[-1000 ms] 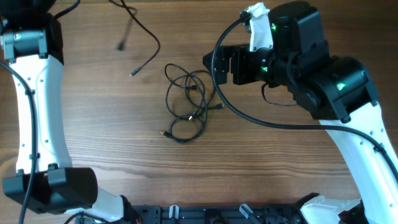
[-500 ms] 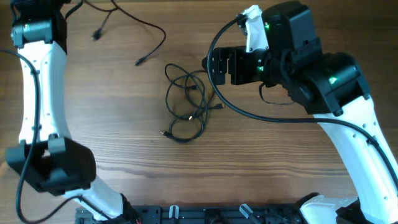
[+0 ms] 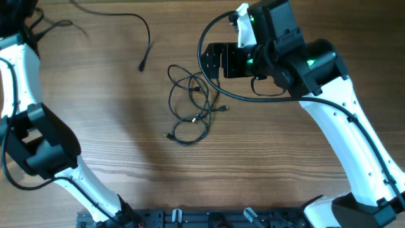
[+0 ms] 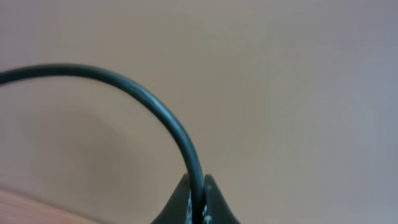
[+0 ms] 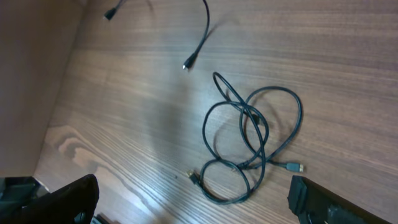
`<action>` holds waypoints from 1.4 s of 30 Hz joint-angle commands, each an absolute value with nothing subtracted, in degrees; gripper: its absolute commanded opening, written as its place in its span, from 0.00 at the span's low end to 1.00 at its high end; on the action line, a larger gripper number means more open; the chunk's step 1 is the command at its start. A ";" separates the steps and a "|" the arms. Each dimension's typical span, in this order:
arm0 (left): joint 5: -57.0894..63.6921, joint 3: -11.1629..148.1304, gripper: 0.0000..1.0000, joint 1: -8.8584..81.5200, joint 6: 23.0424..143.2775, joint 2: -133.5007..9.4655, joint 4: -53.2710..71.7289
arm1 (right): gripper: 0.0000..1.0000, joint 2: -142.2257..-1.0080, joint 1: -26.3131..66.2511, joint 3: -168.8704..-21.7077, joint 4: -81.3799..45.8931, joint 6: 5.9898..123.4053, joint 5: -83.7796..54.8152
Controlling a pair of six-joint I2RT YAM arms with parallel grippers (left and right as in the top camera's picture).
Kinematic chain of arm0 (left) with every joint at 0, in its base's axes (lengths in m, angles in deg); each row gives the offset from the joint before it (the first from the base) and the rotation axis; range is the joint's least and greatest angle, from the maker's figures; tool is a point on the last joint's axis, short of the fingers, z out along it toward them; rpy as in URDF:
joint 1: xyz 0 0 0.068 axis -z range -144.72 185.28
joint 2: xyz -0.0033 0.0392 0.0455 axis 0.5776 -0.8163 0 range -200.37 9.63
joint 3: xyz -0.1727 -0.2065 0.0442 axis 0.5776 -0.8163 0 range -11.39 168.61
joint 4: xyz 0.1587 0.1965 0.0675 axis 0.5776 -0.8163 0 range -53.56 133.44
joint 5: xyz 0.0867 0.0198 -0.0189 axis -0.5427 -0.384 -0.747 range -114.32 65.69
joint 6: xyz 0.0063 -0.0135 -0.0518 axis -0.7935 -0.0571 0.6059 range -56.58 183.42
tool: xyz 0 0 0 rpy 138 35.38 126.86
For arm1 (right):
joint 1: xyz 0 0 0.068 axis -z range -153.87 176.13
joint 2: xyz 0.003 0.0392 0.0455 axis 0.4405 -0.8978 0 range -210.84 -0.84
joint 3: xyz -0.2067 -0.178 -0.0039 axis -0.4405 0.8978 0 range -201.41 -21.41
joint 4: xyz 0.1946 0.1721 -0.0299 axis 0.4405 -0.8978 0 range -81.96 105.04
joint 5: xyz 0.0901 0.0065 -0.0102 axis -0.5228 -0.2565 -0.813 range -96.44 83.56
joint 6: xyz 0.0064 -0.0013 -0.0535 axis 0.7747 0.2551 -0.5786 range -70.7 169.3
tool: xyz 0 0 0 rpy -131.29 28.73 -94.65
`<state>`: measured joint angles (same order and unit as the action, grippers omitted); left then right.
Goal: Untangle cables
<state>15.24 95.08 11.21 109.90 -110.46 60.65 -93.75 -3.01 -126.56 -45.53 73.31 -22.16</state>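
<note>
R claw [image 3: 205, 61] [image 5: 199, 208]: jaws wide, nothing between them. Wrist cam showed one fingertip [image 5: 71, 199] at frame left and the other at frame right, w/ bare wood table [image 3: 278, 158] between. Claw hung above the wood, no contact w/ any cord.

Cable tangle [image 3: 192, 104] [image 5: 249, 140]: lay flat on table ahead of R claw, inside the span of its open fingers and nearer the frame-right finger. Near claw but apart from it. Several thin blk loops crossed one another around the middle. Smallest loop sat at the end nearest the claw. Gold-tipped plug [image 5: 193, 177] stuck out of that loop toward the frame-left finger side. A second plug [image 5: 295, 167] pointed out the other side, just ahead of the frame-right finger.

Loose cable [image 3: 144, 38] [image 5: 204, 34]: separate strand, farther ahead of R claw than the tangle and off toward its frame-left finger side. Free plug end [image 3: 142, 65] rested on wood, well apart from tangle. Rest of strand curved up and out of overhead frame by L arm [image 3: 19, 76].

L claw [image 4: 197, 202]: tips pinched tight on a thin blk cord, prob. the loose cable. Cord rose from tips, arced over and left frame on the left. Bkgd blurred, plain wall; sliver of wood at lower left.
</note>
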 commanded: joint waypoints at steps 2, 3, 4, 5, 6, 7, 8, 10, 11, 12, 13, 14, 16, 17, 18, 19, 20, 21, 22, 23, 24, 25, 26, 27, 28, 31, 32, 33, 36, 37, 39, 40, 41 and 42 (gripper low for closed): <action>24.68 95.89 0.04 19.27 129.44 -108.87 76.93 | 1.00 -94.40 -3.04 -126.77 -46.19 73.90 -21.47; 24.48 95.89 0.04 21.00 130.43 -108.56 79.29 | 1.00 -94.40 -3.04 -126.77 -46.45 73.88 -21.47; 23.89 95.91 0.04 22.66 130.36 -108.28 80.89 | 1.00 -94.40 -3.04 -126.77 -46.96 73.86 -21.44; 22.56 95.94 0.04 24.84 130.38 -107.71 81.43 | 1.00 -94.40 -3.04 -126.77 -47.30 73.59 -21.44; 20.98 95.94 0.04 26.57 130.36 -107.16 81.43 | 1.00 -94.40 -3.04 -126.77 -47.65 73.37 -21.42; 19.17 95.94 0.04 28.34 130.36 -106.53 81.43 | 1.00 -94.40 -3.04 -126.77 -47.87 73.37 -21.42; 17.14 95.94 0.04 29.83 130.34 -105.90 81.43 | 1.00 -94.40 -3.04 -126.77 -48.05 73.33 -21.42; 12.66 95.94 0.04 32.45 129.46 -104.58 81.39 | 1.00 -94.40 -3.04 -126.77 -48.33 73.29 -21.25; 11.04 95.94 0.04 33.00 128.74 -104.34 81.37 | 1.00 -94.40 -3.04 -126.77 -48.59 73.27 -21.23; 10.69 95.94 0.04 33.02 128.81 -104.37 80.78 | 1.00 -94.40 -3.04 -126.77 -49.01 73.24 -21.23; 10.06 95.94 0.04 32.17 128.09 -104.37 74.61 | 1.00 -94.40 -3.04 -126.77 -49.14 73.27 -21.23; 9.62 95.94 0.04 31.25 126.34 -104.37 69.02 | 1.00 -94.40 -3.04 -126.77 -49.10 73.29 -21.23; 4.88 95.91 0.04 28.32 120.00 -104.39 53.17 | 1.00 -94.40 -3.04 -126.77 -49.10 73.29 -21.23; 0.68 95.91 0.04 26.64 116.02 -104.50 47.01 | 1.00 -94.40 -3.04 -126.77 -49.10 73.29 -21.20; -2.69 95.87 0.04 25.50 113.25 -104.61 43.90 | 1.00 -94.40 -3.04 -126.77 -49.12 73.27 -21.23; -9.81 95.87 0.04 23.34 108.72 -104.93 39.32 | 1.00 -94.40 -3.04 -126.77 -49.34 73.29 -21.25; -14.75 95.87 0.04 21.00 104.83 -105.70 37.33 | 1.00 -94.40 -3.04 -126.77 -49.60 73.31 -21.23; -16.46 95.87 0.06 19.58 102.54 -106.51 37.17 | 0.99 -94.40 -3.04 -126.77 -49.80 73.33 -21.25; -17.44 95.87 0.11 17.30 99.13 -107.71 37.54 | 1.00 -94.40 -3.04 -126.77 -49.93 73.42 -21.25; -17.83 95.87 0.13 15.14 96.63 -109.22 38.11 | 1.00 -94.40 -3.04 -126.77 -49.97 73.51 -21.27; -18.01 95.87 0.15 13.13 95.35 -110.81 39.14 | 1.00 -94.40 -3.04 -126.77 -49.99 73.51 -21.27; -18.01 95.87 0.17 10.66 95.28 -112.85 40.91 | 1.00 -94.40 -3.04 -126.77 -49.99 73.55 -21.27; -17.99 95.87 0.19 8.06 95.28 -114.81 42.44 | 1.00 -94.40 -3.04 -126.77 -50.02 73.96 -21.27; -17.99 95.87 0.22 6.09 95.26 -116.15 43.29 | 1.00 -94.40 -3.04 -126.77 -50.08 74.56 -21.27; -17.99 95.87 0.39 2.79 95.06 -117.83 43.16 | 1.00 -94.40 -3.04 -126.77 -50.17 75.43 -21.27; -17.77 95.87 1.00 -3.15 89.33 -119.97 40.36 | 1.00 -94.40 -3.04 -126.77 -50.19 75.41 -21.27; -17.79 95.87 1.00 -4.33 86.93 -119.99 39.12 | 1.00 -94.42 -3.04 -126.77 -50.26 75.41 -21.27; -17.77 95.87 1.00 -5.34 85.44 -119.99 37.94 | 1.00 -94.40 -3.04 -126.77 -50.32 75.39 -21.29; -5.07 95.87 1.00 -6.39 85.23 -119.69 37.17 | 1.00 -94.40 -3.04 -126.77 -50.21 75.39 -21.29; -1.14 95.87 1.00 -4.95 85.20 -119.69 36.26 | 1.00 -94.40 -3.04 -126.77 -50.28 75.39 -21.47; -0.81 95.87 1.00 -2.52 84.37 -119.69 33.59 | 0.99 -94.40 -3.04 -126.77 -50.30 75.41 -21.47; -1.09 95.87 1.00 -0.68 82.78 -119.71 31.88 | 1.00 -94.42 -3.04 -126.77 -50.30 75.39 -21.47; -3.21 95.87 0.96 1.70 81.31 -119.82 30.07 | 1.00 -94.42 -3.04 -126.77 -50.41 75.36 -21.47; -7.26 95.87 0.95 3.84 78.95 -119.82 28.15 | 1.00 -94.40 -3.04 -126.77 -50.56 75.39 -21.47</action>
